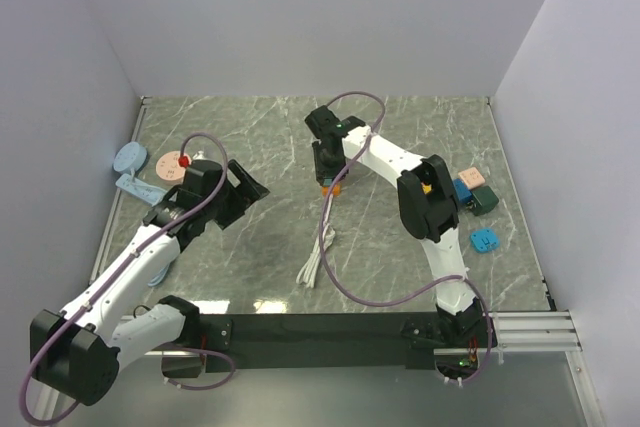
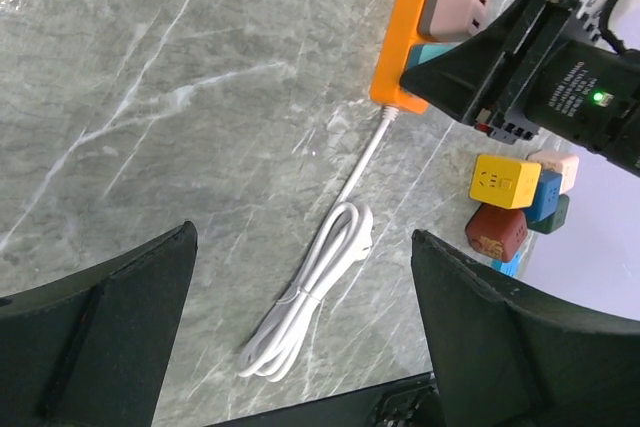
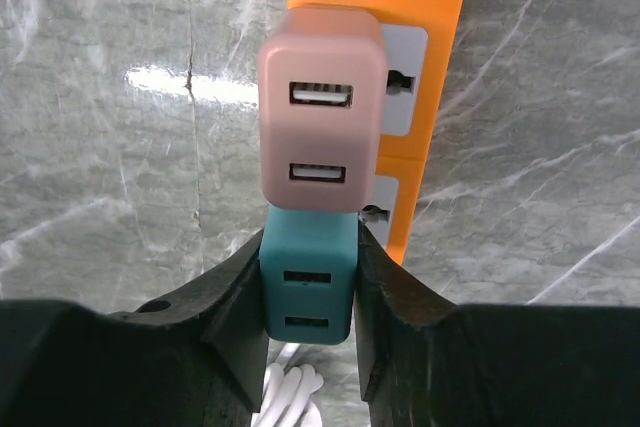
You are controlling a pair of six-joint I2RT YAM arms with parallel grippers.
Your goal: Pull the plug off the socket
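The right gripper [image 3: 308,257] is clamped on a teal plug [image 3: 308,297], one finger pressed to its 9 o'clock side and the other to its 3 o'clock side. The plug sits against the orange power strip [image 3: 440,7], though the fingers hide its base, so it may or may not be fully seated. A pink plug [image 3: 320,137] touches it at 12 o'clock, plugged into the same strip. In the overhead view the strip lies near the table's middle, under the right gripper. The left gripper [image 2: 300,337] hangs at about 9 o'clock from it, well apart, fingers spread wide and holding nothing. The strip's white cord [image 2: 320,282] lies coiled at 6 o'clock.
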